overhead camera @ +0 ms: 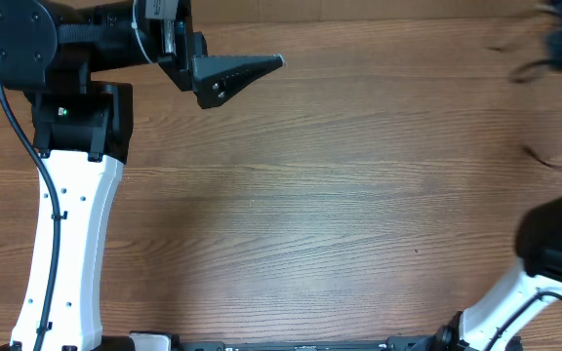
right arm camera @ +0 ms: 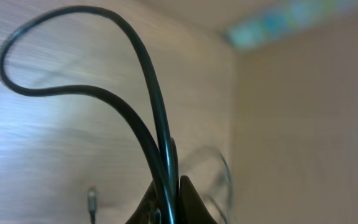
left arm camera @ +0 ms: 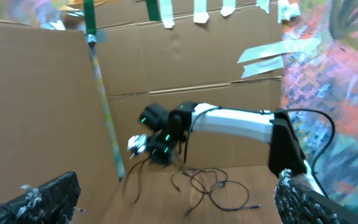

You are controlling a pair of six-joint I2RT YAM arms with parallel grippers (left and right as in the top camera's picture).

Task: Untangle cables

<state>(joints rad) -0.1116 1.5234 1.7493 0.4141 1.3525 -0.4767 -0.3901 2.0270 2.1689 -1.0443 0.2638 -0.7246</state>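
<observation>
1. The left gripper (left arm camera: pixel 174 186) is hanging with its fingers spread wide, gripping nothing.
2. The right gripper (right arm camera: pixel 168 200) is pinching a black cable (right arm camera: pixel 146 78).
3. Other cables (left arm camera: pixel 212 185) are lying in loose loops on the table (overhead camera: pixel 310 214), near the cardboard wall (left arm camera: pixel 42 93).

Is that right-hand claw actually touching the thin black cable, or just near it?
Touching. The right wrist view shows the right gripper closed, with two strands of the cable pinched between its tips and the loop arching away from them.
</observation>
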